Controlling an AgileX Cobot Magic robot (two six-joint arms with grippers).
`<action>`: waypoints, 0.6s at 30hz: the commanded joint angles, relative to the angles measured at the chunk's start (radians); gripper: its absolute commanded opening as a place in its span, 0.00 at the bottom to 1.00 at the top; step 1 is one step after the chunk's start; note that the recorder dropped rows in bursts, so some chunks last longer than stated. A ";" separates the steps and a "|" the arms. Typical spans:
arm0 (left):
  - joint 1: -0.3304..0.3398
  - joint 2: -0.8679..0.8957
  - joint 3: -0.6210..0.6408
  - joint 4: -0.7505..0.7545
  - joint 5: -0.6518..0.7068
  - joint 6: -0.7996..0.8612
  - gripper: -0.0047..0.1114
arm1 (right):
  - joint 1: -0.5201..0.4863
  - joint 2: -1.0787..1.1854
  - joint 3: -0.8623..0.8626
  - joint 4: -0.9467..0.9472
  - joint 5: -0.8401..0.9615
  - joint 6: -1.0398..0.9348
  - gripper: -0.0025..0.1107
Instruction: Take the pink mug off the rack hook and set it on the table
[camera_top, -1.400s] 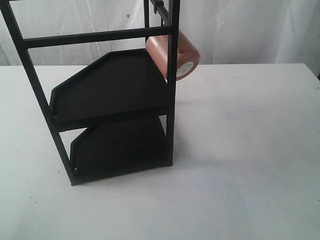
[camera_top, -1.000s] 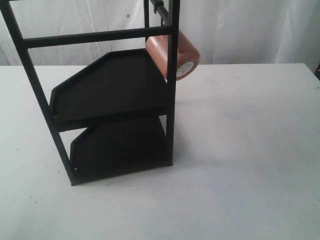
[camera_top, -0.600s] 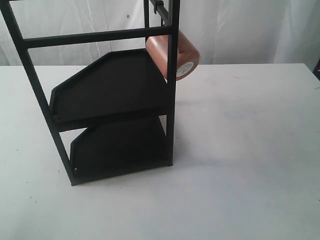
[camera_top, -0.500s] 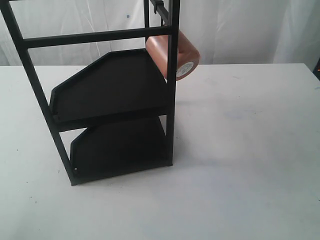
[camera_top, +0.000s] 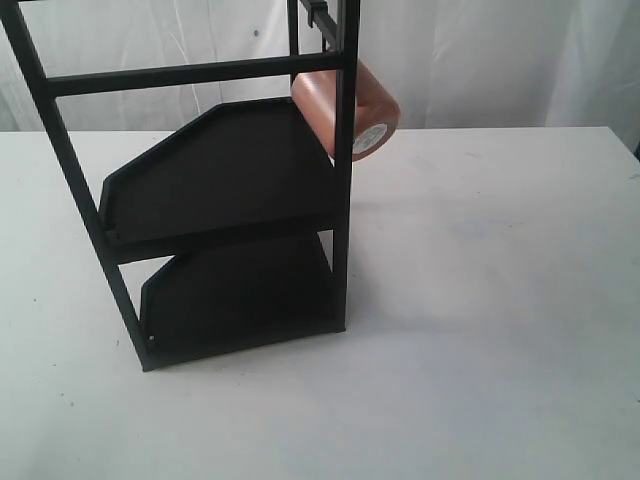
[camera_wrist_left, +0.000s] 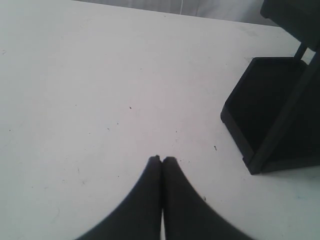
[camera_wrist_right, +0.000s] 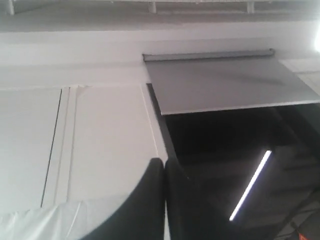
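Exterior view: pink mug (camera_top: 372, 103) hangs tilted off the rack hook (camera_top: 318, 17), probably by its handle, which is hidden behind the rack (camera_top: 344, 220) post. It's high above the table (camera_top: 500, 300). No arm in this shot. Left gripper (camera_wrist_left: 161, 159) fingers pressed together, low by the bottom shelf (camera_wrist_left: 260, 110). Right gripper (camera_wrist_right: 164, 161) fingers together too, aimed at ceiling, no mug visible

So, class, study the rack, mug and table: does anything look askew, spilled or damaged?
Nothing stands out. The pink mug hangs tilted, base outward, high on the rack, as a hung mug would. The table shows no spill, and nothing looks damaged.
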 joint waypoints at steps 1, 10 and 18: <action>-0.008 -0.004 0.004 -0.004 -0.001 0.001 0.04 | -0.008 0.002 -0.162 -0.107 0.372 -0.144 0.02; -0.008 -0.004 0.004 -0.004 -0.001 0.001 0.04 | -0.008 0.246 -0.296 -0.098 1.047 -0.251 0.02; -0.008 -0.004 0.004 -0.004 -0.001 0.001 0.04 | -0.008 0.304 -0.296 0.007 1.100 -0.011 0.02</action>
